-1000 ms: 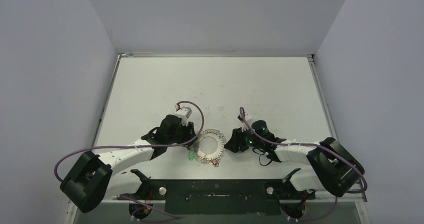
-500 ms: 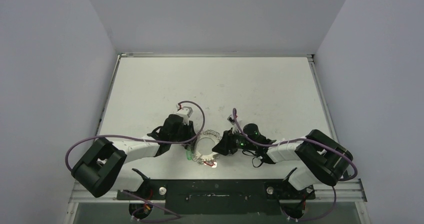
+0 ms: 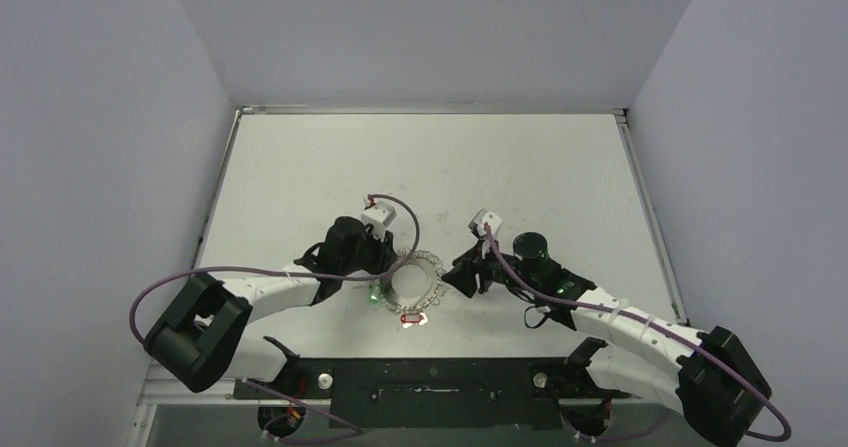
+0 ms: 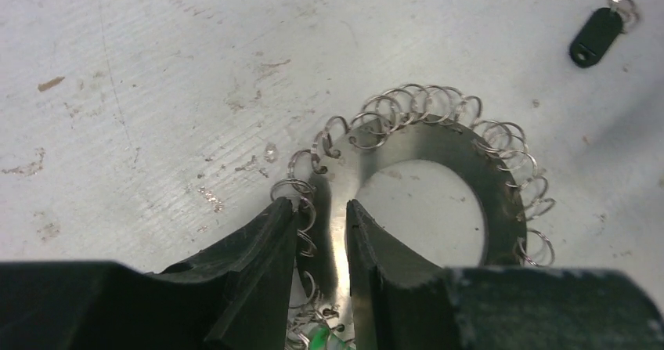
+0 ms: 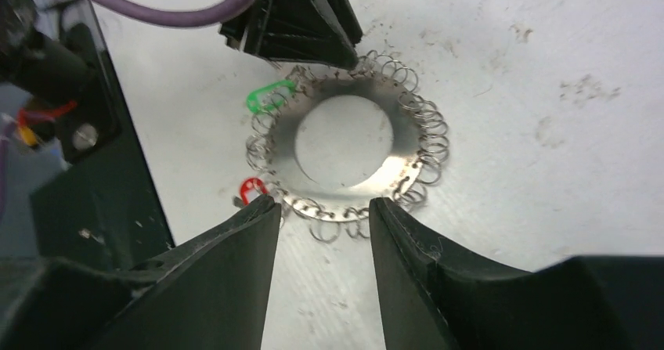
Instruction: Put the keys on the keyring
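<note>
The keyring held by neither gripper.
The left gripper is open just over its band; the right gripper is held spread over the keyring's opposite edge.

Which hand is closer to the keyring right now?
Left. The left hand is partly open just over the keyring's flat band; the right hand is open at the opposite edge.

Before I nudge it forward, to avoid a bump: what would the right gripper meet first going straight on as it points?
Probably the keyring: its near fringe of small wire loops lies right ahead of the right gripper, between its open fingers. How high the fingers ride is unclear.
</note>
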Motion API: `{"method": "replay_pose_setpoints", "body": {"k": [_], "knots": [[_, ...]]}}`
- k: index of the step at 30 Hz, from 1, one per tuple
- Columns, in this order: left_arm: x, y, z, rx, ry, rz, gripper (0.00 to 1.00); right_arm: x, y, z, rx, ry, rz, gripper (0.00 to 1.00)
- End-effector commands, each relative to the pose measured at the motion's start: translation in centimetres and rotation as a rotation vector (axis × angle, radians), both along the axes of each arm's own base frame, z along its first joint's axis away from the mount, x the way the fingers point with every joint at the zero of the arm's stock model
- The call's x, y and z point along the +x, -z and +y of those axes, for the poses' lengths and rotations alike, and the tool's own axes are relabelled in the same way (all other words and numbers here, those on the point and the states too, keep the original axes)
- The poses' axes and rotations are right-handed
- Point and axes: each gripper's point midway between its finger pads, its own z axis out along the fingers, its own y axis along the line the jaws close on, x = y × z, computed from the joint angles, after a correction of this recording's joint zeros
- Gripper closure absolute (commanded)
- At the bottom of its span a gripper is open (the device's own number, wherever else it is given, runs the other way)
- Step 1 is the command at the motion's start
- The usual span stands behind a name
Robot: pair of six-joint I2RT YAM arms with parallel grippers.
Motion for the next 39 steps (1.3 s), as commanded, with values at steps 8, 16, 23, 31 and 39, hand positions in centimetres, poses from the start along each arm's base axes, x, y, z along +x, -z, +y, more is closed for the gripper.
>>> {"method": "replay_pose_setpoints", "body": {"k": [8, 16, 23, 31, 39], "knots": [[-5.5, -4.7, -6.4, -0.047, 0.49, -0.389, 0.65, 1.4, 1.1, -3.4, -0.414, -0.245, -0.428, 0.57], [-6.5, -3.6, -10.6, -0.076, 0.684, -0.445, 0.61, 2.4, -0.2, -4.2, -0.381, -0.13, -0.449, 0.6], [-8.1, -2.9, -13.7, -0.147, 0.824, -0.448, 0.63, 2.8, -1.2, -5.6, -0.341, -0.037, -0.451, 0.61], [-11.2, -1.0, -14.1, -0.152, 0.941, -0.355, 0.84, 3.1, -1.4, -6.0, -0.327, -0.016, -0.449, 0.61], [-12.0, 1.0, -10.5, -0.021, 0.851, -0.206, 0.99, 3.1, -1.4, -5.6, -0.321, -0.039, -0.438, 0.63]]}}
